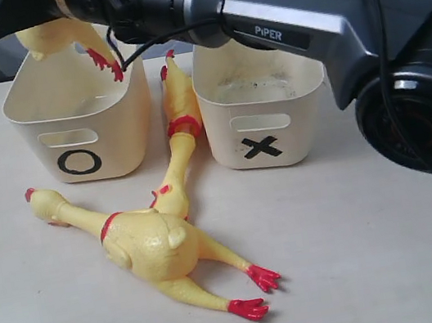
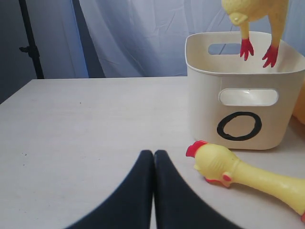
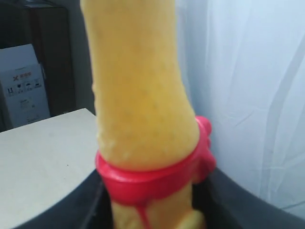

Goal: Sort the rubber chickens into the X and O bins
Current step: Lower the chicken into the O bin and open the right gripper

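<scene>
Right tool [image 3: 157, 205] pinches a cropped chicken [image 1: 50, 38] above O bin [image 1: 121, 132]; left tool [image 2: 153, 160] pressed together.

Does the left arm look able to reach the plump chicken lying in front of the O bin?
Probably yes: only bare table separates the left gripper from the plump chicken, though the gripper's jaws are shut.

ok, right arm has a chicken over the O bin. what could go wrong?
1. Held chicken dangles its feet at the O bin rim; dropped now it may drape over the wall.
2. Right gripper clamps only at the neck ring, so the body may swing.
3. Right arm crosses low over the X bin; lowering might bump it.
</scene>
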Robot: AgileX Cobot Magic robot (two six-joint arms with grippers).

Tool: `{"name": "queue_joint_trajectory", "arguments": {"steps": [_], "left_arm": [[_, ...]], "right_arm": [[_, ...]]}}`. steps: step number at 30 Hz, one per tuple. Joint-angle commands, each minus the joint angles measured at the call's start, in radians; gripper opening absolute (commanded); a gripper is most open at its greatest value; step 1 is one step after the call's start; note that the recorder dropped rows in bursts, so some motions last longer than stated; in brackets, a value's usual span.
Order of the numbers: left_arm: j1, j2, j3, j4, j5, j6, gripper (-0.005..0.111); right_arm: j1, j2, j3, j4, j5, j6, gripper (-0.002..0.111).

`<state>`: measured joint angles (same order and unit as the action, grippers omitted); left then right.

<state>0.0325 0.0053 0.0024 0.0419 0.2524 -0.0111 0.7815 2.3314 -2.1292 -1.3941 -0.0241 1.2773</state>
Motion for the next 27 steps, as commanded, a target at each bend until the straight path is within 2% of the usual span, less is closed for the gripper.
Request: {"name": "queue_joint_trajectory", "arguments": {"steps": [1,4,6,8,11,13,15,18,20,24,27], "left_arm": [[-0.004,-0.005,-0.002,0.000,-0.014,-0.006,0.000],[-0.004,-0.005,-0.002,0.000,-0.014,-0.006,0.000],[-0.004,-0.005,-0.002,0.000,-0.014,-0.006,0.000],[-0.004,-0.005,-0.002,0.000,-0.014,-0.006,0.000],[-0.004,-0.005,-0.002,0.000,-0.014,-0.006,0.000],[-0.004,-0.005,-0.002,0.000,-0.014,-0.006,0.000],[-0.004,-0.005,-0.002,0.000,-0.014,-0.006,0.000],[-0.004,-0.005,-0.002,0.000,-0.014,-0.006,0.000],[-0.004,-0.005,-0.002,0.000,-0.014,-0.006,0.000],[-0.004,-0.005,-0.002,0.000,-0.014,-0.006,0.000],[-0.004,-0.005,-0.002,0.000,-0.014,-0.006,0.000]], "right_arm": [[-0.024,0.004,-0.010,0.062,-0.098,-0.002,-0.001],[-0.024,0.004,-0.010,0.057,-0.158,-0.024,0.002],[-0.024,0.004,-0.010,0.057,-0.149,-0.026,0.014],[-0.024,0.004,-0.010,0.061,-0.117,-0.026,0.032],[-0.024,0.004,-0.010,0.061,-0.095,0.018,0.074],[-0.024,0.004,-0.010,0.061,-0.108,0.060,0.088],[-0.024,-0.003,-0.010,0.061,-0.123,0.105,0.085],[-0.024,-0.029,-0.010,0.049,-0.202,0.112,0.069],[-0.024,-0.058,-0.010,-0.036,-0.307,0.112,0.061],[-0.024,-0.117,-0.010,-0.350,-0.482,0.232,0.054],[-0.026,-0.147,-0.001,-0.350,-0.581,0.269,0.054]]}}
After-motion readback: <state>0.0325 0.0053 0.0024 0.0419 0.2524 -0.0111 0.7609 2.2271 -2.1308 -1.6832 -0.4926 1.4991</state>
